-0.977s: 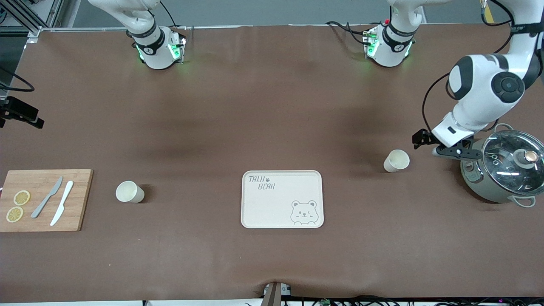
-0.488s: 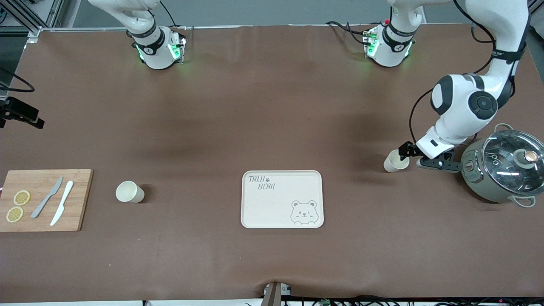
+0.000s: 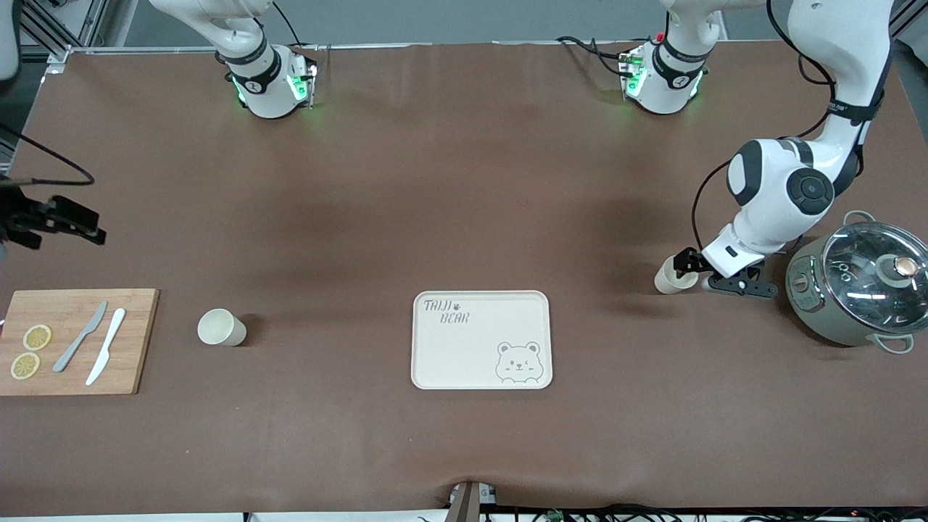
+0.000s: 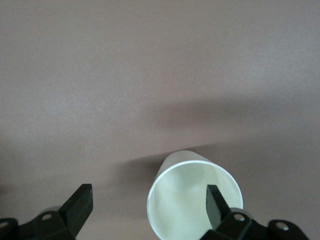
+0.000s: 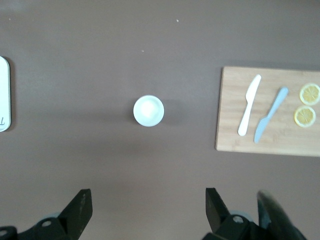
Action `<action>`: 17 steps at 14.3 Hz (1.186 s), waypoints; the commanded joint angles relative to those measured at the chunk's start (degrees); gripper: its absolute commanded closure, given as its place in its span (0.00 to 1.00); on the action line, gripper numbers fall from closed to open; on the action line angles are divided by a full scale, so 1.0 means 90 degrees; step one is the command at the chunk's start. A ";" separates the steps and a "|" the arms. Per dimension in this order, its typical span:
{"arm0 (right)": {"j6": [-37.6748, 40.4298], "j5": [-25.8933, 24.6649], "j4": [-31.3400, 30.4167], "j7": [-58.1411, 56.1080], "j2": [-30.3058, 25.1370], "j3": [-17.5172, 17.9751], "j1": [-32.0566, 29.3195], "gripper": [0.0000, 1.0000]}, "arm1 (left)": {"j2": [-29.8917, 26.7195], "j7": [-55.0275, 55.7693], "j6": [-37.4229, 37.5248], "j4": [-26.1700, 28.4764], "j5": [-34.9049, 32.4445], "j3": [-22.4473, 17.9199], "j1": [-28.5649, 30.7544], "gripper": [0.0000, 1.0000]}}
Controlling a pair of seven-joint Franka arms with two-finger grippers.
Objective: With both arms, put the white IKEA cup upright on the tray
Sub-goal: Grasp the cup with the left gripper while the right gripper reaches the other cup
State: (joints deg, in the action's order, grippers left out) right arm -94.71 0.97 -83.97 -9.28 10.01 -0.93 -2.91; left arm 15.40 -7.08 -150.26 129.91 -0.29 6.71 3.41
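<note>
At the right arm's end of the table a bamboo cutting board [image 3: 71, 341] is seen, carrying two lemon slices [image 3: 30, 351], a grey knife [image 3: 80, 336] and a white knife [image 3: 106, 346]. The right gripper [image 5: 145, 212] is held high over the table near that end, its fingers spread wide with nothing between them. Just beside the board, toward the middle, a white cup [image 3: 220, 327] is stood upright on the brown table [image 3: 435, 181]. The tray [image 3: 481, 340], cream with a bear face printed on it, is lain near the table's centre, with nothing on it. Toward the left arm's end, a second white cup [image 3: 666, 278] is stood on the table, well apart from the tray. The left gripper [image 4: 148, 200] is lowered at this cup with its fingers [image 4: 214, 202] wide apart: one finger is held above the cup's mouth, the other off to the side, and the cup is not clamped. A lidded pot [image 3: 859, 286] is set nearest the left arm's end.
</note>
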 commanded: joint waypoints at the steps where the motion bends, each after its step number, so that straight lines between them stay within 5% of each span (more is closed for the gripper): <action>1: -0.0519 0.0078 -0.0113 -0.0490 0.0390 -0.0004 0.0040 0.00 | 0.0154 -0.0073 -0.0374 0.0126 0.0140 0.0045 0.0051 0.00; 14: -0.3079 0.0233 -0.0513 -0.3048 0.2227 -0.0004 -0.0223 0.00 | 0.0281 -0.0034 -0.0502 0.0360 0.0120 0.0035 0.0080 0.00; 15: -0.3138 0.0263 -0.0582 -0.3186 0.2256 -0.0004 -0.0262 0.00 | 0.0213 0.0121 -0.0512 0.0399 0.0130 0.0026 0.0051 0.41; 16: -0.3197 0.0263 -0.0631 -0.3246 0.2276 -0.0004 -0.0272 0.00 | 0.0184 0.0152 -0.0512 0.0477 0.0053 0.0026 0.0070 0.99; 17: -0.3294 0.0283 -0.0708 -0.3275 0.2324 -0.0004 -0.0272 0.00 | 0.0203 0.0123 -0.0521 0.0458 0.0004 0.0026 0.0070 1.00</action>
State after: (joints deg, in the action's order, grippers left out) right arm -122.98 2.29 -88.72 -36.41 31.29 -1.46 -4.66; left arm 18.69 -6.30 -153.92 132.35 -0.28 6.69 3.79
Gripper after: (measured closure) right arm 0.000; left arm 0.159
